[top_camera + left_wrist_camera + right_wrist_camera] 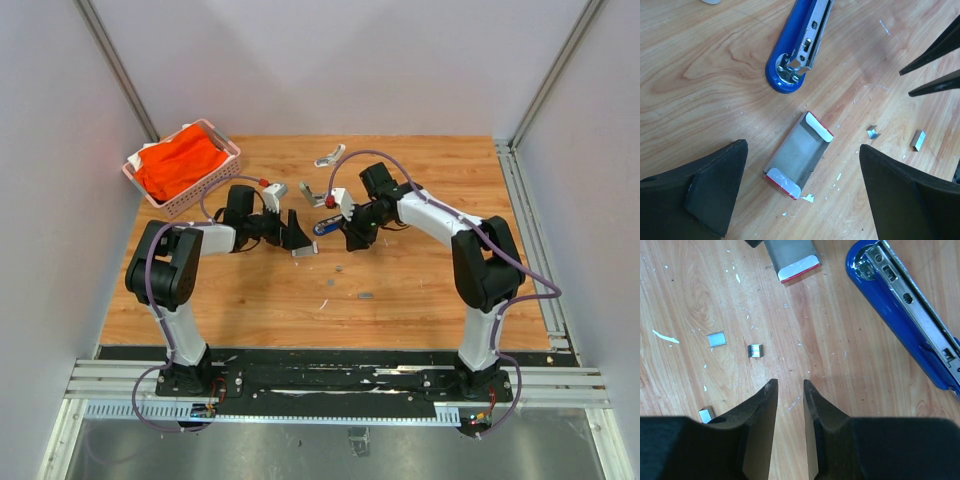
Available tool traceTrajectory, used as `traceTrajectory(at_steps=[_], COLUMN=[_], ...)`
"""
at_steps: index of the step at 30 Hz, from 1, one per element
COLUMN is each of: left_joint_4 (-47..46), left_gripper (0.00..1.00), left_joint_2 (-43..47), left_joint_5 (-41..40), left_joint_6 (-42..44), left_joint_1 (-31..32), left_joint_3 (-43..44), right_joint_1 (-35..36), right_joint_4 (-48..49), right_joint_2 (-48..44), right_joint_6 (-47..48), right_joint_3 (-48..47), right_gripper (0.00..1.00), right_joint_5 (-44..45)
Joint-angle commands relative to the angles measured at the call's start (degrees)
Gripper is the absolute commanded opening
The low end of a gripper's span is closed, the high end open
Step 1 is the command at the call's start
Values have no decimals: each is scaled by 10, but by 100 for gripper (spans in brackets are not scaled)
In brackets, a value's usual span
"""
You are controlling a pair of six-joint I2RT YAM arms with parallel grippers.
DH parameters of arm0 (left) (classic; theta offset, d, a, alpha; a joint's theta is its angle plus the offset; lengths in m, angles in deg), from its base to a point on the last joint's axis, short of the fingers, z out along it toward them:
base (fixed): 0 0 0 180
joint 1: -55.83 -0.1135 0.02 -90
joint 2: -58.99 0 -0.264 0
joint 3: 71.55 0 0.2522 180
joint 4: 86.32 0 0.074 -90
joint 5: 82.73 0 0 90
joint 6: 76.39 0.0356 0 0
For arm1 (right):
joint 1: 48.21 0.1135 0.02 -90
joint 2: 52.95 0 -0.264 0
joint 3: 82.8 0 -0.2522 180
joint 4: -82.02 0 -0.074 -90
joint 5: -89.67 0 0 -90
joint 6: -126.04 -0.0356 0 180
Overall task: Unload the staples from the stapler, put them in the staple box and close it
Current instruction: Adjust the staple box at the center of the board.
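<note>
1. Spread wide, the left claw (802, 148) holds nothing and points down at the worktop (705, 75).
2. Its arm rises from the base to a raised elbow, and the forearm then reaches low toward the middle of the worktop.
3. Between this claw's two fingers lies a small open box (799, 155), grey inside with white ends and a red edge. It lies flat on the wood and touches neither finger.
4. Ahead of the left claw, past the box, lies the stapler (790, 65). Its rounded blue end is nearest and its metal channel is bare on top.
5. The right claw (790, 385) has its fingers a narrow gap apart with nothing between them; bare wood shows through the gap. The tips do not touch the wood.
6. Its arm mirrors the other, elbow raised and forearm reaching inward, wrist bent down.
7. Ahead and to the right of the right claw the stapler runs diagonally, clear of the fingertips.
8. Ahead and to its left the staples (755, 350) lie loose as short silvery bits, with one more piece just beside the left finger.
9. From above, the two claws face each other with the stapler between them, nearer the right one.
10. Behind the left claw, at the far left corner, stands a pink basket (226, 150) holding an orange cloth (180, 165).
</note>
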Motion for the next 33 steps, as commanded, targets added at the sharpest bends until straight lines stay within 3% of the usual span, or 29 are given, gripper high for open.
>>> traceTrajectory(at_steps=[1,18,33], left_joint_4=[-14,68,76], left_gripper=[98,98,98], left_joint_2=[0,8,30], left_joint_5=[27,73,110], left_joint_6=[-9,39,57], left_joint_1=[6,16,18], left_joint_3=[-4,-3,-25], right_joint_1=[-12,-12,21], right_joint_4=[-1,-1,-21], right_joint_2=[-18,5,69], right_joint_6=[-5,-8,-15], right_joint_3=[9,2,-15], right_gripper=[29,29,28], right_joint_5=[-26,-37,-50])
